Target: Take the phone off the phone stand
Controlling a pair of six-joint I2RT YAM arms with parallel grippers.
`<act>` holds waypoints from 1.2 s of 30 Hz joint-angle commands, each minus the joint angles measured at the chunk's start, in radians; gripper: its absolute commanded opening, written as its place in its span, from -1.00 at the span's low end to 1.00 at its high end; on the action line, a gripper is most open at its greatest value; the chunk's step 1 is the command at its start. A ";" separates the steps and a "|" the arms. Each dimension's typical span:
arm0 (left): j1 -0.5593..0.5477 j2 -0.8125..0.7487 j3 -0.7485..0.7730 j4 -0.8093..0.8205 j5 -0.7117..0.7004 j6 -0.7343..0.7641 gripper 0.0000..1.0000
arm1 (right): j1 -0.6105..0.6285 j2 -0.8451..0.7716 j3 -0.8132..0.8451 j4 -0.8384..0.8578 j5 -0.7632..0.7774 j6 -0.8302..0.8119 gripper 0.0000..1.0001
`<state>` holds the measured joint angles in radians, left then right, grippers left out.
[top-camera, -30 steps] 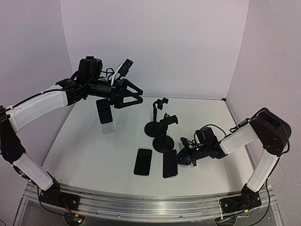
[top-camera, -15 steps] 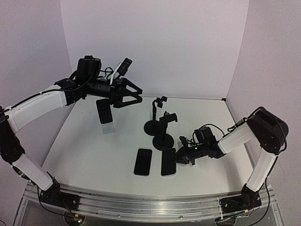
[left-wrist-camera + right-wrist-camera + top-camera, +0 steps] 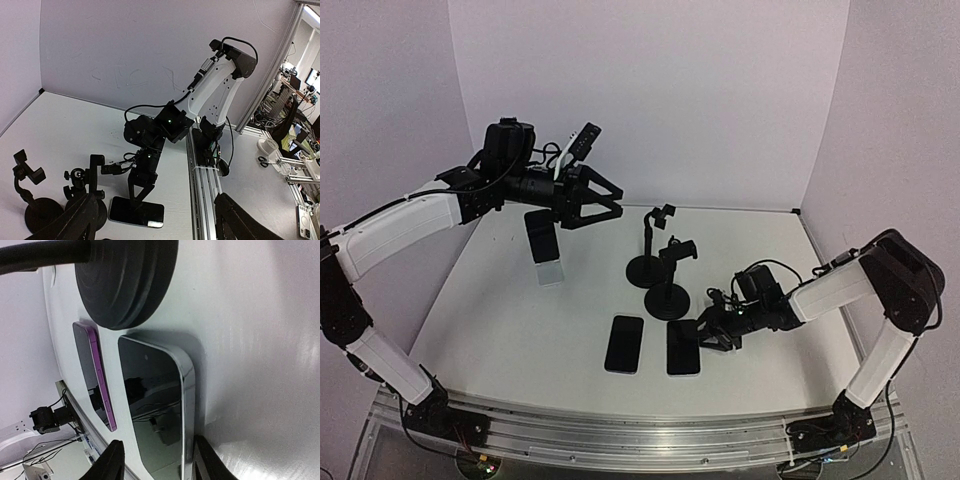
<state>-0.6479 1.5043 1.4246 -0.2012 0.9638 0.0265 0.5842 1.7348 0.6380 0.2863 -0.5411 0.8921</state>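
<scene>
Two black phone stands (image 3: 650, 250) (image 3: 670, 282) stand mid-table, and both cradles look empty. A black phone with a silver edge (image 3: 683, 347) lies flat in front of the nearer stand; it also shows in the right wrist view (image 3: 155, 405) and the left wrist view (image 3: 136, 212). My right gripper (image 3: 705, 335) is low at this phone's right end. It is open, its fingers (image 3: 207, 460) straddle the phone's end, and one finger rests against the silver edge. My left gripper (image 3: 615, 205) is open and empty, held high at the back left, well above the table.
A purple-edged phone (image 3: 624, 343) lies flat just left of the silver one, also in the right wrist view (image 3: 95, 375). Another phone (image 3: 545, 250) lies at the back left under my left arm. The nearer stand's base (image 3: 127, 280) sits close behind the silver phone.
My right gripper went a little left and then back right beside the silver-edged phone, which shifted slightly with it. The left arm has not moved.
</scene>
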 commanded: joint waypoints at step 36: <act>0.008 -0.044 -0.006 0.010 -0.034 0.078 0.57 | 0.212 0.100 -0.191 1.365 0.741 -0.907 0.67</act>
<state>-0.6472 1.4990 1.4109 -0.2028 0.9386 0.0788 0.7910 1.7027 0.3859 1.2224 0.2363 0.0265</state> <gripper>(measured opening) 0.787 0.849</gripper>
